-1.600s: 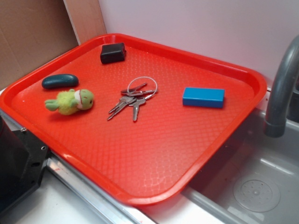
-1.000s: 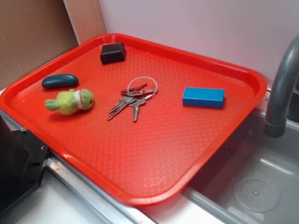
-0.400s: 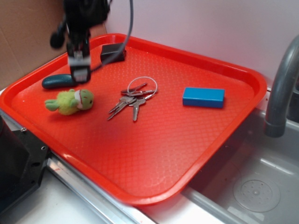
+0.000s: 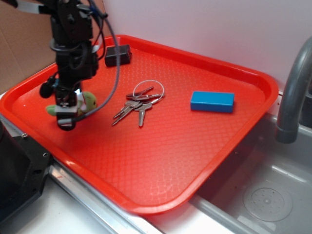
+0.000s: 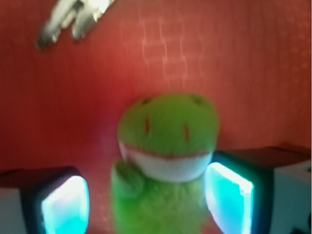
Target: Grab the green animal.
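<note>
A pale wall is filling the upper frame; brown cardboard is leaning upper left; a grey sink is sitting lower right.

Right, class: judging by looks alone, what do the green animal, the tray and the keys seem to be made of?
Green animal: soft plush fabric, fuzzy nap, matte.
Tray: probably moulded plastic, red, with a fine embossed grid and a slight sheen.
Keys: metal by the look, silvery and shiny, on a thin wire ring.

Toy kitchen setup, grey sink basin, curved grey faucet, red tray, cardboard backdrop
</note>
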`<state>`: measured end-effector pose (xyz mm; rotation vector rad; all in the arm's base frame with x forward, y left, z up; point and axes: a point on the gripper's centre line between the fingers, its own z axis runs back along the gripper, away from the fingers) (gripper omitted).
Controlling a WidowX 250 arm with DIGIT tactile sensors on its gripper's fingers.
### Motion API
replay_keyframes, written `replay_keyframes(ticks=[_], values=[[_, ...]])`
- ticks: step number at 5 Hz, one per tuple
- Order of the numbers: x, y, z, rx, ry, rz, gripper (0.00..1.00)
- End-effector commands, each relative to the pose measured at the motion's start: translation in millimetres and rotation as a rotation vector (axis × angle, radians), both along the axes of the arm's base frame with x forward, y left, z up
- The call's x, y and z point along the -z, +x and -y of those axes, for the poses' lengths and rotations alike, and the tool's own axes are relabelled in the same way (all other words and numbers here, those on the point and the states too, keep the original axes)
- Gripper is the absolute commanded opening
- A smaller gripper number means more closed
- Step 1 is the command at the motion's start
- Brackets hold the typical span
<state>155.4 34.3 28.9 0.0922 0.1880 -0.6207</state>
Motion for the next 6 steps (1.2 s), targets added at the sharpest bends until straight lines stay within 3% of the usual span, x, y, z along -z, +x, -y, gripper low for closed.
replay_keyframes(ticks=[1, 2, 3, 4, 6], values=[[16.2, -3.4, -11.5, -0.04, 0.025, 0.001, 0.0], [4.2, 0.0, -5.2, -0.053, 0.017, 0.022, 0.0], [-46.6, 9.4, 15.0, -0.144, -0.093, 0.128, 0.0], [-99.0, 12.6, 41.7, -0.32, -0.167, 0.191, 0.0], [-200.4, 11.8, 31.7, -0.709, -0.21, 0.262, 0.0]])
